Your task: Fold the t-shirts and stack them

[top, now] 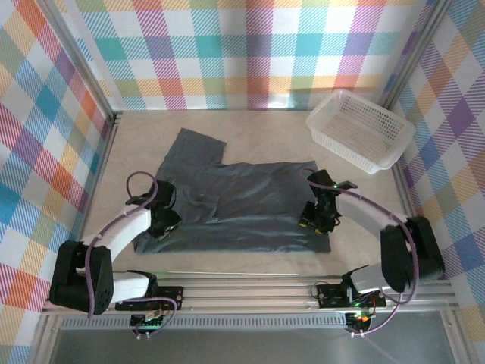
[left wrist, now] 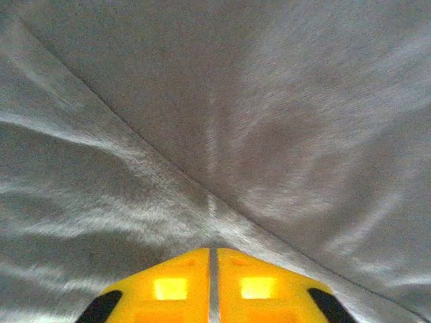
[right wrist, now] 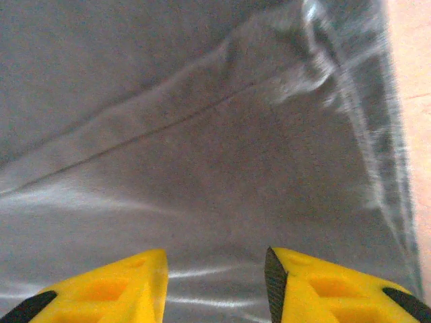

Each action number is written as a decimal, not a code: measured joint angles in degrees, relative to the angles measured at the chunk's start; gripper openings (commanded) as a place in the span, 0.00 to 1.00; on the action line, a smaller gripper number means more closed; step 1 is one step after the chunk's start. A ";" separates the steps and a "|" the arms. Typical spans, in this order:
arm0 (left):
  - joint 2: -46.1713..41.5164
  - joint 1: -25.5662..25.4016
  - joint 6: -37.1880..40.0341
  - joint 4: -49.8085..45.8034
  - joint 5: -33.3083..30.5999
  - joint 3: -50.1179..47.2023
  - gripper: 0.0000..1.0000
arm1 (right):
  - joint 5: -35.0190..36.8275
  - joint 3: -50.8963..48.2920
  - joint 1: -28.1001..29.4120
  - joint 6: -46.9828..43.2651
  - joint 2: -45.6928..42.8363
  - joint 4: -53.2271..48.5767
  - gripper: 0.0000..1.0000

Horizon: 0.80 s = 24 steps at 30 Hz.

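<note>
Nearest the lens, the left gripper (left wrist: 213, 250) is seen with its yellow fingers drawn together. Only a thin seam is visible between them, and whether cloth is nipped there cannot be told. The right gripper (right wrist: 215, 253) is held with its fingers apart, and grey cloth is seen through the gap. Both are lowered onto the t-shirt (top: 242, 197), which is spread flat on the table (top: 265, 129). The left gripper is placed at the shirt's near left corner, the right one at its near right corner, close to the side hem. One sleeve is seen jutting from the shirt's far left side, and a diagonal crease is seen in the cloth ahead of the left fingers. A white mesh basket (top: 341, 144) is set askew beyond the shirt's far right corner, apart from it. An aluminium rail (top: 250, 292) is laid along the shirt's near side, with the arm bases fixed to it.
</note>
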 measured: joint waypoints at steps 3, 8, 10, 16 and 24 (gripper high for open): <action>2.16 1.05 3.02 -3.63 -1.53 12.98 0.30 | 2.16 2.93 -0.39 -1.53 -4.55 0.15 0.58; 18.91 5.05 8.87 -0.79 -1.29 36.72 0.36 | 0.39 10.64 -4.11 -7.50 -1.20 7.63 0.59; 26.29 6.10 11.19 1.81 -1.33 42.75 0.39 | -1.09 14.19 -5.51 -9.90 3.02 10.58 0.59; 43.28 7.93 15.32 7.43 -1.57 55.71 0.42 | -5.20 26.05 -7.98 -15.41 15.65 15.13 0.58; 66.16 10.67 17.55 11.06 -1.33 81.57 0.42 | -8.26 31.67 -9.53 -18.32 20.26 15.67 0.58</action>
